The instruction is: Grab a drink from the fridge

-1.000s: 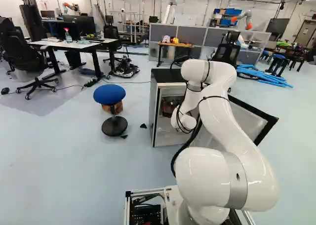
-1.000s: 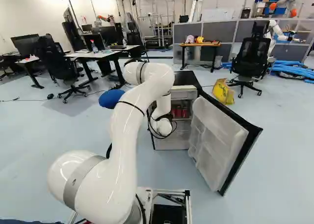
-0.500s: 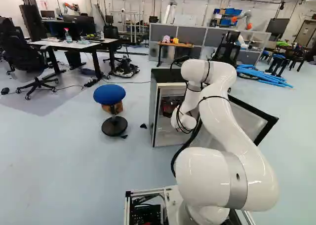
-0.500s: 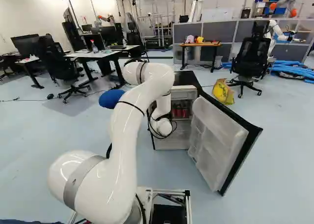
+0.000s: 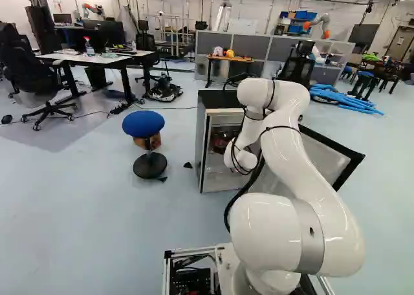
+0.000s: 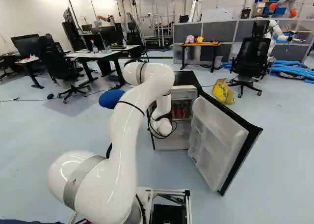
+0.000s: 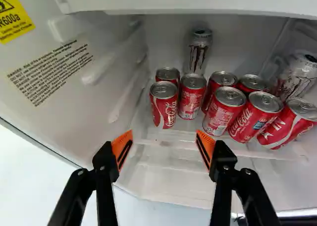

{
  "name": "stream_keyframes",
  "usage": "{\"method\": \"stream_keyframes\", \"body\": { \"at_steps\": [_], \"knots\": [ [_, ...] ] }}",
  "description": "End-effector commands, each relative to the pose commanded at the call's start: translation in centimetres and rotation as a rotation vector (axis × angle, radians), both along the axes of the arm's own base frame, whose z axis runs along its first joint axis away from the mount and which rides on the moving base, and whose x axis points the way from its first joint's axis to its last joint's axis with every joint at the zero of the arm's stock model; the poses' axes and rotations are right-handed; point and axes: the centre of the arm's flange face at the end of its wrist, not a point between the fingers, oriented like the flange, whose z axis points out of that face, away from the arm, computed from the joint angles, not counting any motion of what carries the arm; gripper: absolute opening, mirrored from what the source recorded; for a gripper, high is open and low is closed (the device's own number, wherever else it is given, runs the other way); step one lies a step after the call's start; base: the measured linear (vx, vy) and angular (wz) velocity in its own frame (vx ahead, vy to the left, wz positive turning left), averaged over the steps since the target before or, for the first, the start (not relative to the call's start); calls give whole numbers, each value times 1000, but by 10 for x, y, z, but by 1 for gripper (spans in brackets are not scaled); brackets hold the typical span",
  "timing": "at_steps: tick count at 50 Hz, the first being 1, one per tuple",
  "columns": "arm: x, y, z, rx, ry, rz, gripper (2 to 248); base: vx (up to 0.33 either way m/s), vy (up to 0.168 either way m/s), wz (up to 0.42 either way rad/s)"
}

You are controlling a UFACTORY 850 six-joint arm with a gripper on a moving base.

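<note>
- At the near side, the scene is filled by the white arm [image 6: 125, 130], by which the open front of the fridge [image 5: 217, 99] is reached.
- To the right of the arm, the door [image 6: 218, 143] is swung wide; that part of the job can be counted as done.
- The jaws are spread wide, the orange pads [image 7: 122, 145] well apart, and nothing is held.
- Just beyond them, red cans [image 7: 164, 104] are grouped on a shelf [image 7: 171, 142], untouched by the pads.
- Farther in, a silver can [image 7: 198, 55] is seen behind the red ones.
- With the approach seemingly well along, what is left is the harder part: one can must be picked, straddled without its neighbours being knocked, gripped and drawn out.
</note>
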Motion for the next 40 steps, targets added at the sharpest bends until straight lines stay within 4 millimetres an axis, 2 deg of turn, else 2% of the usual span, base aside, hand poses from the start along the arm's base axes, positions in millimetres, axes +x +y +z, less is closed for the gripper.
{"method": "stream_keyframes", "body": {
  "at_steps": [40],
  "knots": [
    [30,4,-8,-12,-45,20,185,0,0,0]
  ]
}}
